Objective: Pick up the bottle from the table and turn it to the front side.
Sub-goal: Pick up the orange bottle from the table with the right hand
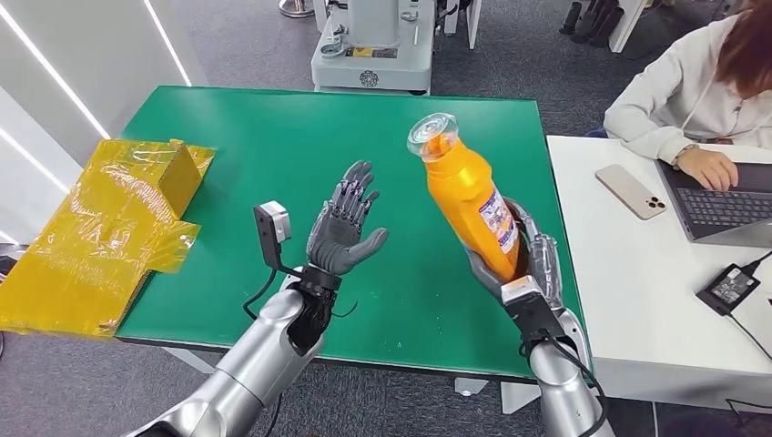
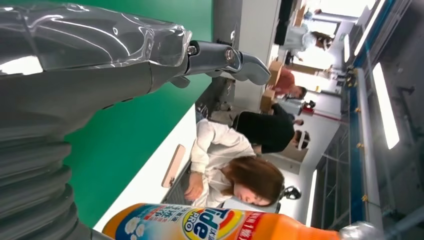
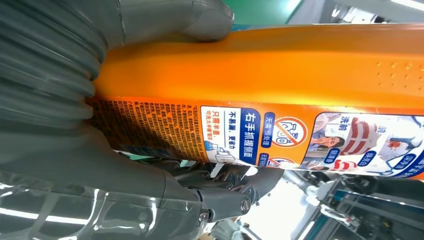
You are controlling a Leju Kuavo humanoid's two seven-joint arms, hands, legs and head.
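Now, with the right hand (image 1: 523, 269) gripping the orange bottle (image 1: 464, 196) by its base, lifted clear above the green table (image 1: 273, 137), and the left hand (image 1: 346, 228) open beside it, rotate slowly, keeping the grip firm.

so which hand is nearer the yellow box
Left. The left hand is raised open above the green table, right of the yellow box; the right hand, gripping the orange bottle, is farther away.
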